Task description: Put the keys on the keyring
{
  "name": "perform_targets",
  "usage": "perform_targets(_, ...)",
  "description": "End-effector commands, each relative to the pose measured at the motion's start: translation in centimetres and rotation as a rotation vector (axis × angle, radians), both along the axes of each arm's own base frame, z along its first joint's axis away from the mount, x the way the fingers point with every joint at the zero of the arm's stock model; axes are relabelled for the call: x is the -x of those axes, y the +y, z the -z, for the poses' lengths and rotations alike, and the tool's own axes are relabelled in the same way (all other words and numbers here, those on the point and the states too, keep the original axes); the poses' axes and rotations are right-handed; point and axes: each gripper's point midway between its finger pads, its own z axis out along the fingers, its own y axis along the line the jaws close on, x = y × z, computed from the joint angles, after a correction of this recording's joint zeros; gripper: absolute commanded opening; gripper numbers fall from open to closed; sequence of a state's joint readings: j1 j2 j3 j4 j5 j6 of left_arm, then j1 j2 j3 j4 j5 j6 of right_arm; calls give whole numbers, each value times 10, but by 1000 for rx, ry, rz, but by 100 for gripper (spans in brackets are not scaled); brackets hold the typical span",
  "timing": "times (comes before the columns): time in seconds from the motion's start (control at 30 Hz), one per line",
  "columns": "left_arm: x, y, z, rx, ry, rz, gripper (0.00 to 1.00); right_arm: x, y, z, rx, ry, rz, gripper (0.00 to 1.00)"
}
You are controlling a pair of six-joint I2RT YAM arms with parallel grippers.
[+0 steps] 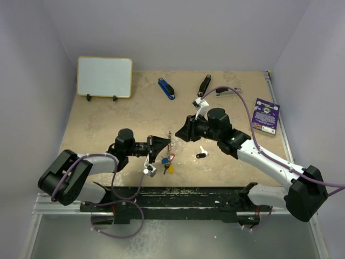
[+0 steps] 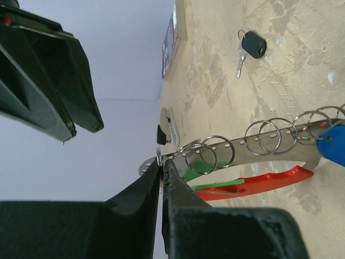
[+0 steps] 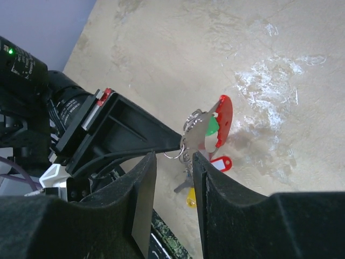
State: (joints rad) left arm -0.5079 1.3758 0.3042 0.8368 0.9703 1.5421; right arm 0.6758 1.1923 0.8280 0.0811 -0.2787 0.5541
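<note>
Left gripper (image 2: 161, 163): clamped on keyring (image 2: 237, 144) end ring.
Right gripper (image 3: 173, 161): jaws apart, holding nothing.
Black key (image 2: 251, 45): one, lying loose.
Hanging keys (image 1: 164, 161): bunched, count unclear.

Soft, even light falls from above in the top view. The tabletop (image 1: 108, 118) is uniformly bright, and the arms cast only faint, blurred shadows on it. The whiteboard (image 1: 104, 76) is nearly washed out. In the left wrist view the left gripper (image 2: 161, 170) is a dark, soft-focus mass, while the keyring (image 2: 259, 141) is sharp and its metal glints. In the right wrist view the right gripper (image 3: 173, 162) is black with little detail.
</note>
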Motion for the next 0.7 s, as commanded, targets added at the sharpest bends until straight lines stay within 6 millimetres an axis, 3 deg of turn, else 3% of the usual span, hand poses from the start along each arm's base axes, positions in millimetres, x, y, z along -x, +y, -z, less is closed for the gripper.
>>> perform_targets(0.0, 17, -12, 27, -88, 36, 117, 9, -4, -3, 6, 37, 3, 18, 38)
perform_targets(0.3, 27, -30, 25, -83, 37, 159, 23, -14, -25, 24, 151, 44, 137, 42)
perform_targets(0.47, 3, -28, 2, -39, 55, 25, 27, -16, -47, 35, 240, 78, 240, 45)
perform_targets(0.67, -36, -14, -23, 4, 139, -220, 27, 6, -61, 88, 404, 276, 224, 41)
